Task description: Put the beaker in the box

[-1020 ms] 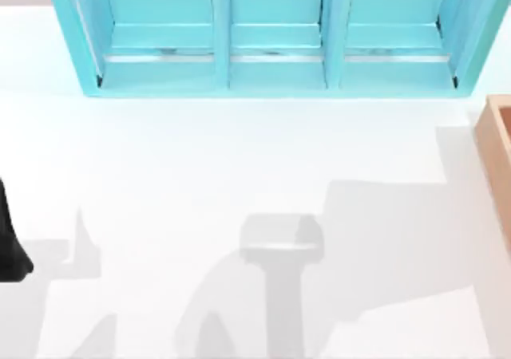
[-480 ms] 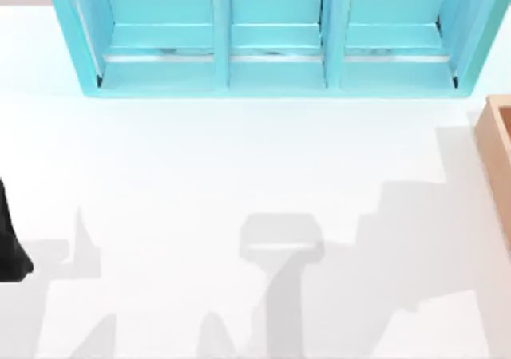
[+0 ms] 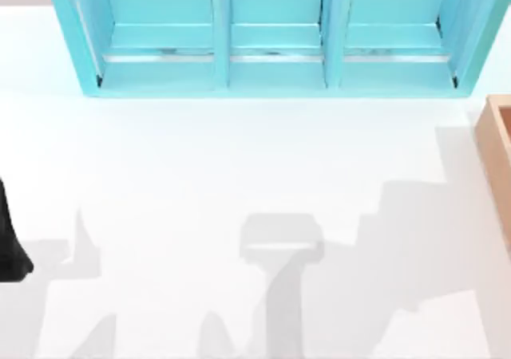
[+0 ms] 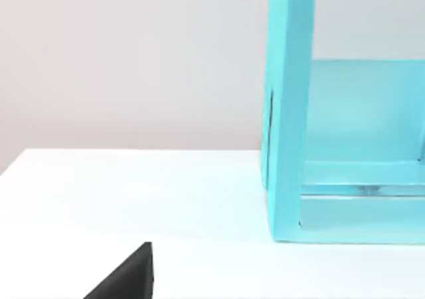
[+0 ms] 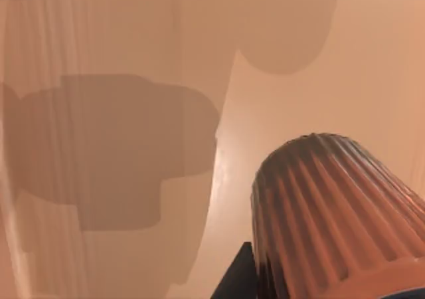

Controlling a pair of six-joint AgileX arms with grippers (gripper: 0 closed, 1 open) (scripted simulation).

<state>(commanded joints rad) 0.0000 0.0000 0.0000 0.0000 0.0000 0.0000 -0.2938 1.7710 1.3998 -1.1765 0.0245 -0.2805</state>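
At the right edge of the bench (image 3: 239,175) in the top view, a corner of the tan wooden box (image 3: 499,147) comes into view, well apart from the turquoise three-compartment shelf unit (image 3: 271,48) standing along the far side. The right wrist view looks down into tan wood: the box's inner walls and floor, crossed by soft shadows. Close to that camera sits the beaker (image 5: 332,212), a ribbed, tapered reddish-brown vessel, with a dark piece of the right pincer just beside its lower edge. Whether that pincer is pinching the beaker or has spread away from it cannot be told; the fingers are not plainly shown. Whether the beaker rests on the box floor or hangs above it is equally unclear.

The left arm (image 3: 9,247) is parked at the bench's left edge, and I cannot tell the state of its pincer either.

By my judgement the task is near its end: the beaker is within the box's walls, and what is left is setting it down, letting go and lifting clear.
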